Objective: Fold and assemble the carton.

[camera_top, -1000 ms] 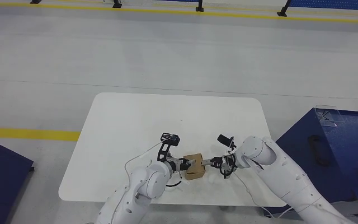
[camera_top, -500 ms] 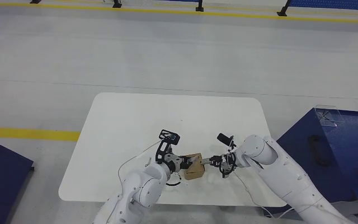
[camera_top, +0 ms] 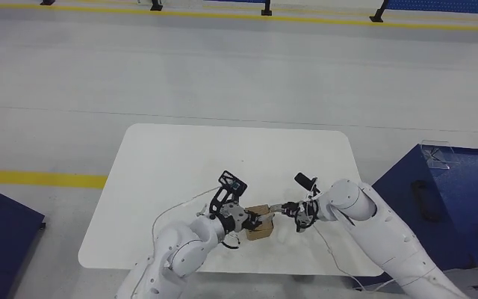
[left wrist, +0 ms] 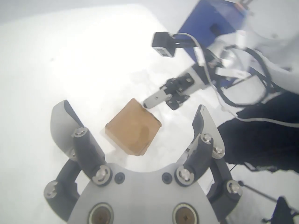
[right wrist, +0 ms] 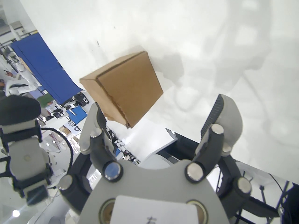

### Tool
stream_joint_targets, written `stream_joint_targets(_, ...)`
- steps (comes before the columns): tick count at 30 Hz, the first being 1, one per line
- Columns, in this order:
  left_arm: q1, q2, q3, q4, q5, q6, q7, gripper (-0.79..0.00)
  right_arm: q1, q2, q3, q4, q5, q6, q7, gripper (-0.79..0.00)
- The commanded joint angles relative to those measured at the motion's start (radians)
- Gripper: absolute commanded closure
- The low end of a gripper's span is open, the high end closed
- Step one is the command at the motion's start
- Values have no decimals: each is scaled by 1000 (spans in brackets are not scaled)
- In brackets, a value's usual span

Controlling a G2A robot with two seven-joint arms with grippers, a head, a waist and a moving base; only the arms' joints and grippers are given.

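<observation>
The brown carton (camera_top: 259,222) sits folded shut (basically a closed cube) on the white table (camera_top: 187,164), lower middle of the top view. The left gripper (left wrist: 131,111) is spread wide close by. The right gripper (right wrist: 160,106) is spread too, one finger (left wrist: 153,100) touching a carton corner.

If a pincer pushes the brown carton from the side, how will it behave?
Probably light: the carton is small, thin brown cardboard. It seems fairly stiff, flaps closed and edges crisp. On the smooth white table it would likely slide or turn, not tip.
</observation>
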Motion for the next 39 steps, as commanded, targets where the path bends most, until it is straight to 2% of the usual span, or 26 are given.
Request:
stream_joint_targets(1,7,18,-32,11,55,-290,22,-785,-35,12,58,-27,39,-6,-12,-785)
stream_joint_targets(3,4,31,-54,44,48,-433,28,-785,-75,22,97,-57,56,-5,-31,-785)
stream_joint_targets(5,-6,40,-64,75,61,-534,53,-785,-109,28,127,-81,71,2,-64,-785)
stream_joint_targets(7,-21,44,-52,122,100,-603,77,-785,-133,29,137,-93,74,14,-93,-785)
stream_joint_targets(9,-46,42,-33,174,135,-623,106,-785,-140,27,141,-86,80,46,-137,-785)
stream_joint_targets(13,-96,33,-4,278,197,-579,216,-785,-121,12,111,-59,77,115,-213,-785)
stream_joint_targets(16,-121,27,25,335,295,-519,297,-785,-100,1,81,-31,79,130,-224,-785)
stream_joint_targets(19,-146,23,48,392,334,-508,359,-785,-76,-9,47,-4,64,144,-224,-785)
stream_joint_targets(30,-221,6,109,531,345,-477,407,-785,-10,-42,-54,42,35,134,-192,-785)
stream_joint_targets(39,-237,4,133,560,376,-462,454,-785,30,-69,-113,63,28,131,-176,-785)
